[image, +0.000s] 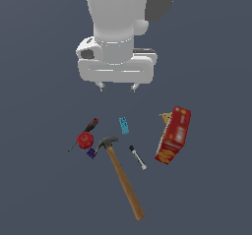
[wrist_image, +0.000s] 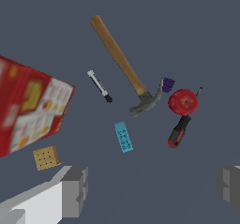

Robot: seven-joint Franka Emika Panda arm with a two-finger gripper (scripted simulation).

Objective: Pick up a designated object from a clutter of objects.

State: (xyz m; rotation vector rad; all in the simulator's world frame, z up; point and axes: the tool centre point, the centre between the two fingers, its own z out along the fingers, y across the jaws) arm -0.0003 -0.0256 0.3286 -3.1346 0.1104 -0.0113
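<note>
Pincer point(wrist_image: 150, 190) spread wide, empty, above the clutter on the worktop point(image: 44, 190).

Hammer point(image: 123, 172) lies flat beyond the pincer's fingertips, head nearest, touching nothing of it. Cracker box point(image: 173, 134) print is too blurred to read. The exterior view alone shows the arm point(image: 123, 17).

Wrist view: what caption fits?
Open end effector hovering above a brown wooden-handled claw hammer among clutter.
</note>
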